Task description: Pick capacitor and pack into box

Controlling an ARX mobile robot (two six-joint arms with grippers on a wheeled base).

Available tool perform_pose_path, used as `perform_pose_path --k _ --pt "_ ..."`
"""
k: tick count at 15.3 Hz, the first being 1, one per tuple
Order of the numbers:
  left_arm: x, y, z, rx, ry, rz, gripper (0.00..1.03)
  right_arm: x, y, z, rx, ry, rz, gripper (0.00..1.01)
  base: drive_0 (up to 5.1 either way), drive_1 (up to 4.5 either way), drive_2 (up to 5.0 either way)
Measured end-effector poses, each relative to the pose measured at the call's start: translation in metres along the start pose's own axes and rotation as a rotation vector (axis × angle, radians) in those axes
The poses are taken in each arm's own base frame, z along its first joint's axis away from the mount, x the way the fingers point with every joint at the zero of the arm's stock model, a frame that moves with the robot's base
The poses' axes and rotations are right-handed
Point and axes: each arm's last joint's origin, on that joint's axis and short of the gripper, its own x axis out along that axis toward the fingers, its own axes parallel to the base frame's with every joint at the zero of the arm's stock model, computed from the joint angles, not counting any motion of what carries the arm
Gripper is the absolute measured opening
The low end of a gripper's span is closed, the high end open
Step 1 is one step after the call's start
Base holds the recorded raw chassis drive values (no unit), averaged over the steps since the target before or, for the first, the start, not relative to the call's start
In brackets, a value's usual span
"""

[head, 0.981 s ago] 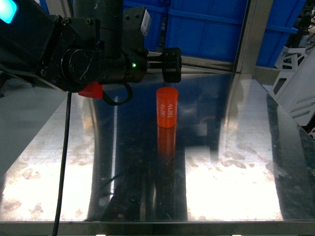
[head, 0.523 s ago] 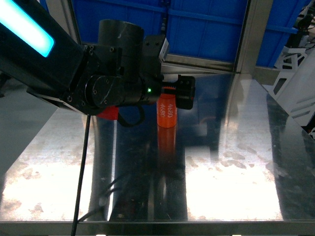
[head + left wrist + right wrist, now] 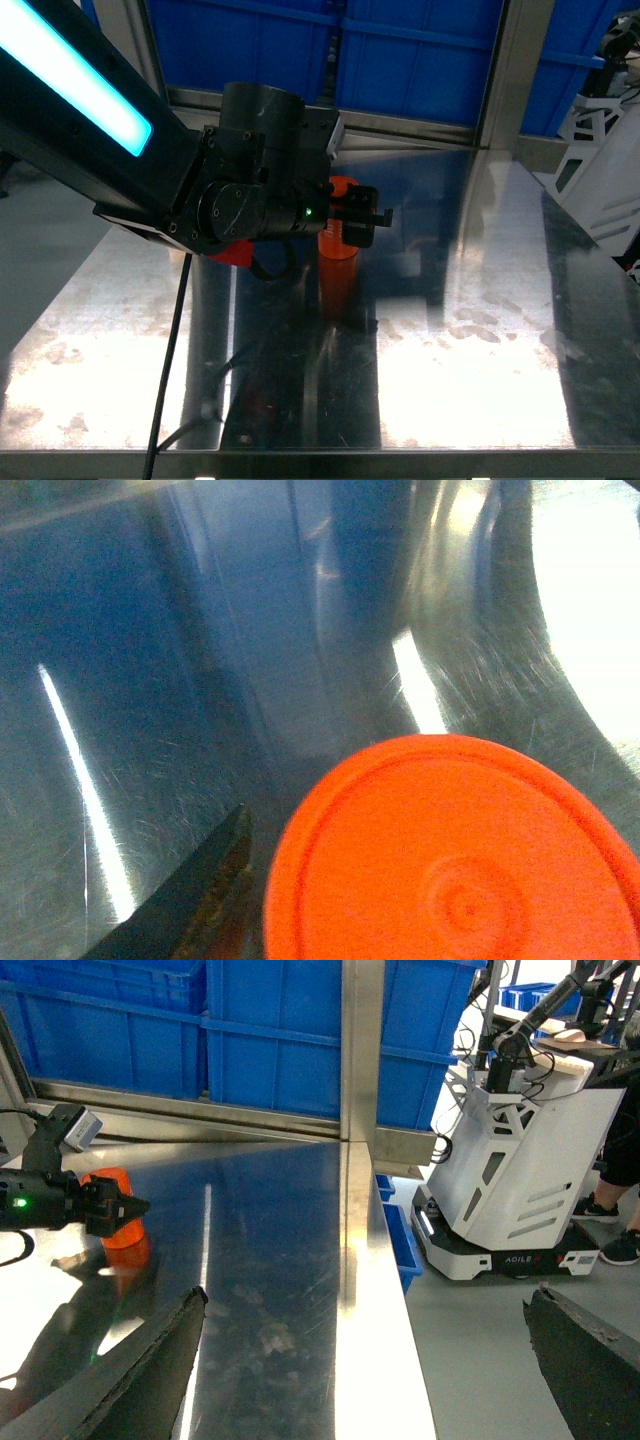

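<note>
One capacitor (image 3: pixel 339 243) upright on table (image 3: pixel 480 330) | left pincer (image 3: pixel 362 217) spread around its top

The capacitor (image 3: pixel 340 245) is bright orange, its round top (image 3: pixel 450 855) plain orange with a faint moulded ring. The left gripper (image 3: pixel 362 215) is black, with a green light beside it; its arm (image 3: pixel 70 70) carries a cyan strip. The table (image 3: pixel 480 330) is scuffed silver steel. Behind stand blue crates (image 3: pixel 270 1030).
</note>
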Motion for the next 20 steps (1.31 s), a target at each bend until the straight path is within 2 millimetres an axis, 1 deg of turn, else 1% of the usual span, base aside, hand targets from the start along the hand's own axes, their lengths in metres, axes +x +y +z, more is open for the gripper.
perform_pose_path --k 1,2,4,5,6,7,8,9,10,11,12,13,14,15,16,17,18,19,20 --pt "0.0 0.0 0.0 0.0 0.002 0.003 0.5 0.0 0.0 0.0 0.0 0.0 0.0 0.98 0.0 0.0 0.0" --pt "0.0 0.0 0.0 0.0 0.003 0.003 0.45 0.0 0.0 0.0 0.0 0.0 0.0 0.98 0.0 0.0 0.0" --pt "-0.001 0.004 0.0 -0.004 -0.008 0.018 0.44 0.0 0.0 0.0 0.0 0.0 0.0 0.98 0.0 0.0 0.0" --pt "-0.006 0.007 0.0 -0.01 -0.024 0.034 0.44 0.0 0.0 0.0 0.0 0.0 0.0 0.98 0.0 0.0 0.0" --pt "-0.021 0.014 0.005 -0.019 -0.064 0.059 0.44 0.0 0.0 0.0 0.0 0.0 0.0 0.98 0.0 0.0 0.0" --pt "-0.05 0.022 0.024 -0.021 -0.169 0.092 0.44 0.0 0.0 0.0 0.0 0.0 0.0 0.98 0.0 0.0 0.0" --pt "-0.086 0.028 0.049 -0.015 -0.296 0.123 0.44 0.0 0.0 0.0 0.0 0.0 0.0 0.98 0.0 0.0 0.0" --pt "-0.134 0.033 0.073 -0.011 -0.439 0.175 0.44 0.0 0.0 0.0 0.0 0.0 0.0 0.98 0.0 0.0 0.0" --pt "-0.171 0.034 0.081 -0.015 -0.516 0.219 0.44 0.0 0.0 0.0 0.0 0.0 0.0 0.98 0.0 0.0 0.0" --pt "-0.198 0.032 0.075 -0.023 -0.53 0.255 0.44 0.0 0.0 0.0 0.0 0.0 0.0 0.98 0.0 0.0 0.0" --pt "-0.222 0.031 0.061 -0.038 -0.511 0.305 0.44 0.0 0.0 0.0 0.0 0.0 0.0 0.98 0.0 0.0 0.0" --pt "-0.248 0.028 0.055 -0.061 -0.522 0.349 0.44 0.0 0.0 0.0 0.0 0.0 0.0 0.98 0.0 0.0 0.0" --pt "-0.265 0.026 0.068 -0.069 -0.608 0.353 0.44 0.0 0.0 0.0 0.0 0.0 0.0 0.98 0.0 0.0 0.0" --pt "-0.269 0.027 0.075 -0.071 -0.618 0.371 0.44 0.0 0.0 0.0 0.0 0.0 0.0 0.98 0.0 0.0 0.0" --pt "-0.273 0.031 0.059 -0.056 -0.497 0.429 0.44 0.0 0.0 0.0 0.0 0.0 0.0 0.98 0.0 0.0 0.0" --pt "-0.281 0.033 0.03 -0.04 -0.438 0.436 0.44 0.0 0.0 0.0 0.0 0.0 0.0 0.98 0.0 0.0 0.0" --pt "-0.295 0.037 0.014 -0.039 -0.443 0.452 0.44 0.0 0.0 0.0 0.0 0.0 0.0 0.98 0.0 0.0 0.0" --pt "-0.309 0.039 0.006 -0.04 -0.478 0.466 0.44 0.0 0.0 0.0 0.0 0.0 0.0 0.98 0.0 0.0 0.0" --pt "-0.317 0.038 -0.005 -0.038 -0.478 0.458 0.44 0.0 0.0 0.0 0.0 0.0 0.0 0.98 0.0 0.0 0.0"
